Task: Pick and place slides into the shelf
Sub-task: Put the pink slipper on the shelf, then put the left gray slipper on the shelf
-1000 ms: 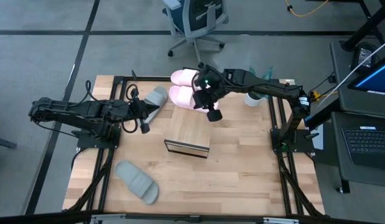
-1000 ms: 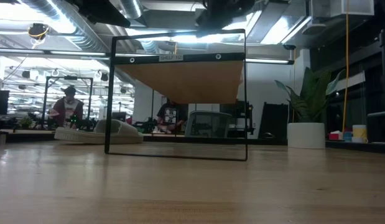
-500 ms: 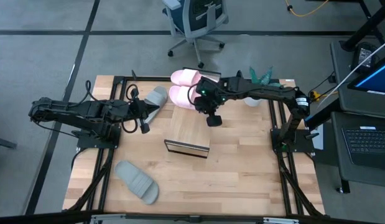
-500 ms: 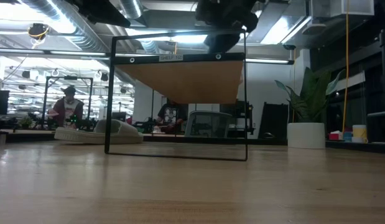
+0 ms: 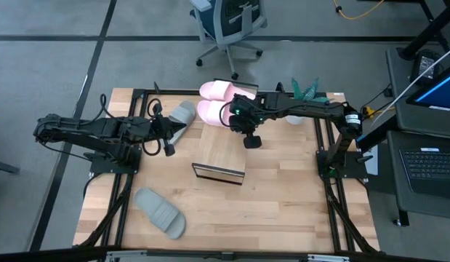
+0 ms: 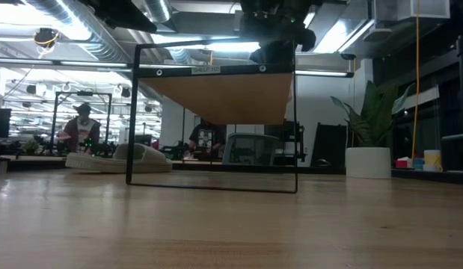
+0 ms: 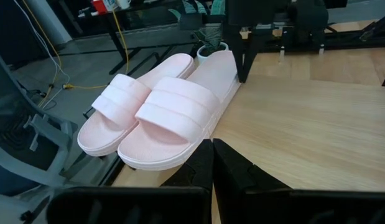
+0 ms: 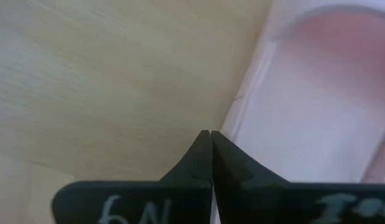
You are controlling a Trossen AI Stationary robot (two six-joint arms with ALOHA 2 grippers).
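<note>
Two pale pink slides (image 5: 214,102) lie side by side, soles down, at the table's far edge, and both show in the left wrist view (image 7: 161,112). One grey-green slide (image 5: 182,115) lies left of them. Another grey-green slide (image 5: 161,212) lies near the near-left corner. The shelf (image 5: 221,156) stands mid-table. My right gripper (image 8: 209,134) is shut and points down just beside a pink slide's edge (image 8: 254,81); I cannot tell whether it touches it. My left gripper (image 7: 211,144) is shut and waits beside the far grey-green slide.
A white plant pot stands by the right arm (image 5: 297,108) near the far-right corner. An office chair (image 5: 228,25) is beyond the far edge. Bare tabletop (image 5: 283,204) lies right of and in front of the shelf. People sit in the room behind (image 6: 81,127).
My right gripper has come down beside the pink slides and shifted slightly toward the table's near edge. In the low view it has dropped into the picture above the shelf's top. The slides and the shelf have stayed where they were.
</note>
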